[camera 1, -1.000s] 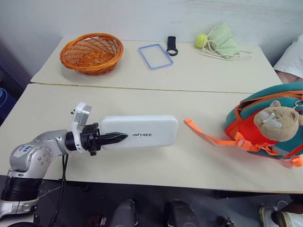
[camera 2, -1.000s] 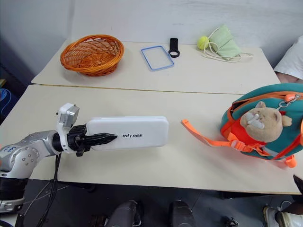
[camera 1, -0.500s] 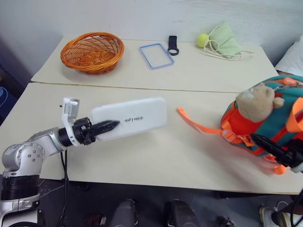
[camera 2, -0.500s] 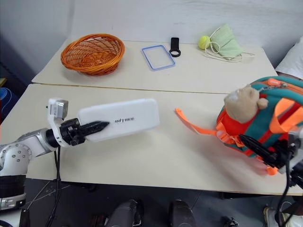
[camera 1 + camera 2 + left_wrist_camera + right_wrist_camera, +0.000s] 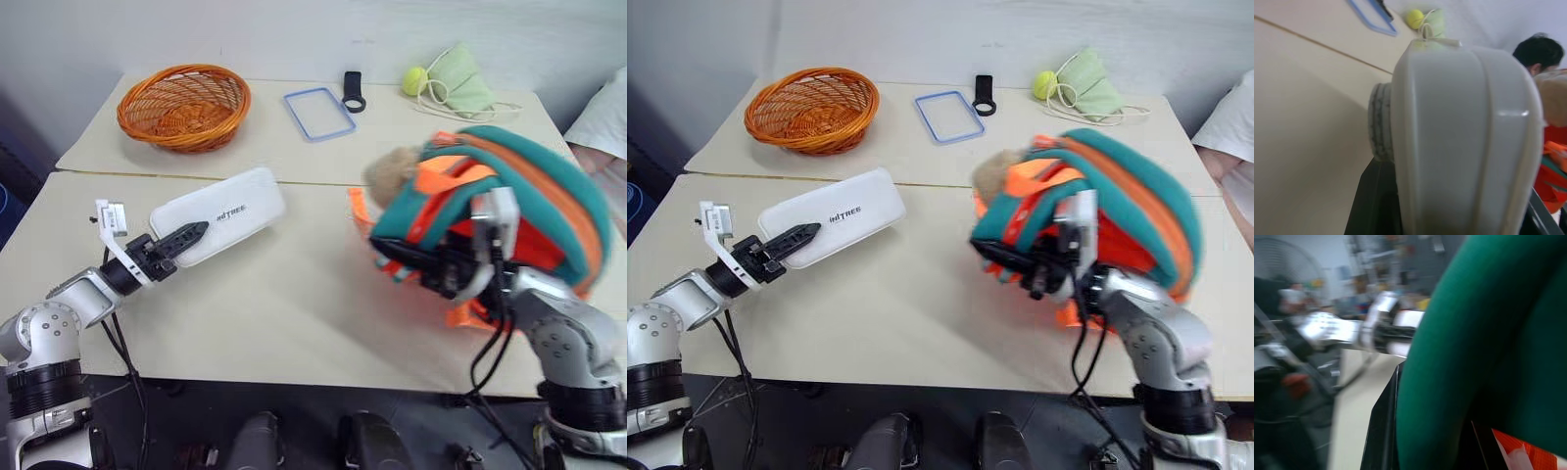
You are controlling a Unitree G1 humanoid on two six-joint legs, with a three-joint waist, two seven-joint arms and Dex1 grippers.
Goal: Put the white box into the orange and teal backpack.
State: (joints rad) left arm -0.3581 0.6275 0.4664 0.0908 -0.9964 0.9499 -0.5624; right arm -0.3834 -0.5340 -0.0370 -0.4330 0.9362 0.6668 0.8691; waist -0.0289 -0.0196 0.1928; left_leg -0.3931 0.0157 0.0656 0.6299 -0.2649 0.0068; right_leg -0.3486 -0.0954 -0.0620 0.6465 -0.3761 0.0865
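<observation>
A: 2 loads held at once? Where?

B: Yes. My left gripper [image 5: 186,235] pinches the white box [image 5: 217,226] over the table's [image 5: 294,313] left; my right gripper [image 5: 1019,266] clamps the backpack [image 5: 1117,206], lifted at right.

A: Risk?

B: No opening faces the box; it could jam or slip.

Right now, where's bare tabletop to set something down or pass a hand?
Free: the near table between the white box in the left gripper and the backpack held by the right gripper. Also the far table between wicker basket and blue-rimmed frame. Crowded: around the backpack on the right.
</observation>
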